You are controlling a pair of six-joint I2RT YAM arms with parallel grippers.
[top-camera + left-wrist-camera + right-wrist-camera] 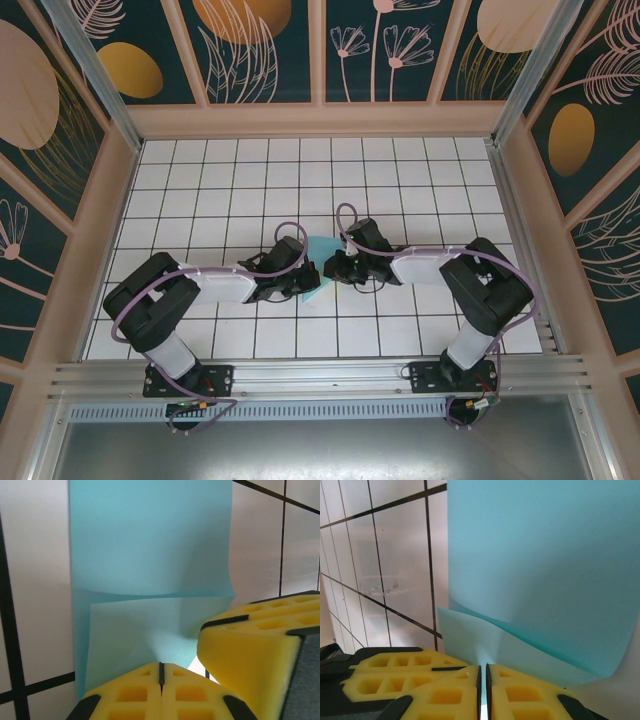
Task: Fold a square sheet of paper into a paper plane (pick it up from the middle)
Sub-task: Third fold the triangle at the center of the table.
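Observation:
The square sheet of paper (322,248), light blue, lies on the table under my two grippers at the middle of the grid. In the left wrist view the sheet (150,555) is bent over on itself, and its lower layer puckers into the tips of my left gripper (161,666), which is shut on it. A yellow finger of the right gripper (260,645) sits close beside it. My right gripper (483,669) is slightly open at the sheet (545,570), a thin strip of paper showing between its pads. The left gripper's fingers (395,667) lie just to its left.
The white grid table (220,180) stretches around the arms. Patterned walls (80,120) and metal rails (320,375) box it in. Both arms reach inward and their wrists nearly touch (325,270).

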